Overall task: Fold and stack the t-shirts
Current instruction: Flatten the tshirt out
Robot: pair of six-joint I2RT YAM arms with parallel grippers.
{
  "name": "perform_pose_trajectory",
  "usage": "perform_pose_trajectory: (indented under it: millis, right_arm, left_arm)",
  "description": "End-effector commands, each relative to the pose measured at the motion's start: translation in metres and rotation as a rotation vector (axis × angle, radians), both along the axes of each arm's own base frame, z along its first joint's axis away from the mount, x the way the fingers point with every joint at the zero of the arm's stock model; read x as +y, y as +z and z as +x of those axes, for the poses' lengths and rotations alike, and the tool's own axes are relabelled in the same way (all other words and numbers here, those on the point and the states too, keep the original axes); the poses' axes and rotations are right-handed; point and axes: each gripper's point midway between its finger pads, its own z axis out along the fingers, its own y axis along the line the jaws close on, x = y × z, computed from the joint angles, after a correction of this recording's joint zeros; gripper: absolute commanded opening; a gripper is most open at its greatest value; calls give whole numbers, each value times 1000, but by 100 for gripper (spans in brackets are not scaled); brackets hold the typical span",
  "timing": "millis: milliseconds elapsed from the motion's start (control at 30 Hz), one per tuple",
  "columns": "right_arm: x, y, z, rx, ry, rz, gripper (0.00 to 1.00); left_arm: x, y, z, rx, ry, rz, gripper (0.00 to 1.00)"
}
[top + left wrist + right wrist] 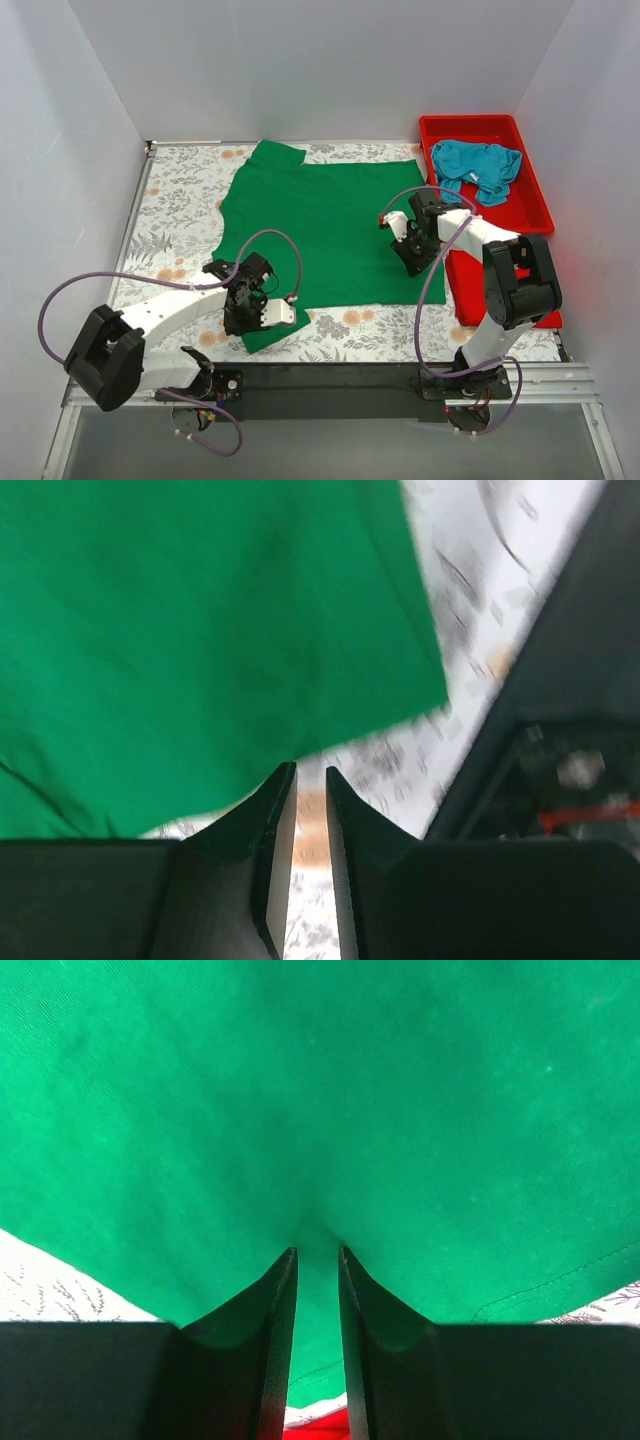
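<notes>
The bright green short-sleeved fabric t-shirt (320, 225) lies spread flat on the floral-patterned table (180, 200). The teal blue fabric t-shirt (480, 168) sits crumpled in the rigid red plastic tub (468, 128) at the right.

Our right gripper (317, 1250) has its jaws partly shut just over the green shirt near its right edge. Our left gripper (310, 770) is at the shirt's near left corner with its jaws almost together. We see only table through the slit, so we cannot tell whether it has caught any cloth.

That is the main risk. If the left side lifts with nothing caught, the fold goes lopsided and the shirt drags or twists. The right gripper shows no pinch yet, and could slip off the cloth or gather only one layer. A swing of the right arm could also clip the tub wall just beside it.
</notes>
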Motion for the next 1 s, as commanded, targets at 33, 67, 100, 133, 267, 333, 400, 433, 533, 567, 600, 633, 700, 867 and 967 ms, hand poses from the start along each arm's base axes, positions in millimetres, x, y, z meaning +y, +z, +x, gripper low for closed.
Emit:
perform_pose_trajectory:
  millis: [33, 67, 100, 133, 267, 333, 400, 433, 533, 567, 600, 633, 700, 867, 967]
  right_arm:
    - [-10, -1, -8, 14, 24, -33, 29]
    - [-10, -1, -9, 15, 27, -33, 29]
    - [-11, 0, -10, 15, 33, -33, 28]
    - [-11, 1, -11, 12, 36, -31, 29]
    - [-13, 3, -16, 10, 52, -34, 28]
    - [-14, 7, -18, -1, 62, -34, 28]
    - [-18, 7, -20, -6, 66, -53, 28]
    - [-20, 9, -20, -17, 71, -58, 27]
    - [-22, 15, -22, -32, 81, -67, 27]
    - [-25, 16, -22, -38, 84, -77, 28]
    - [-26, 19, -22, -51, 87, -83, 28]
    - [-29, 19, -22, -55, 91, -94, 28]
    - [-37, 16, -25, -56, 106, -130, 28]
    - [-48, -12, -36, 11, 110, -181, 28]
    - [-47, -20, -40, 40, 100, -173, 27]
  left_arm:
    - [13, 39, -6, -16, -200, 10, 17]
    - [11, 43, -5, -27, -199, -2, 16]
    - [6, 50, -4, -23, -193, -21, 16]
    - [2, 52, -2, -19, -161, -34, 16]
    - [-21, 54, 25, -62, -12, -110, 14]
    - [-26, 48, 53, -113, 71, -139, 15]
    - [-24, 43, 82, -173, 193, -162, 15]
    - [-20, 35, 92, -169, 241, -152, 15]
    - [-6, 30, 131, -151, 420, -190, 15]
    - [-5, 39, 147, -167, 452, -208, 15]
    - [4, 39, 155, -171, 510, -212, 15]
    - [9, 36, 159, -166, 529, -207, 15]
    - [22, 28, 162, -179, 551, -183, 15]
    - [51, -9, 136, -124, 586, -90, 15]
    - [70, -23, 117, -90, 616, -17, 15]
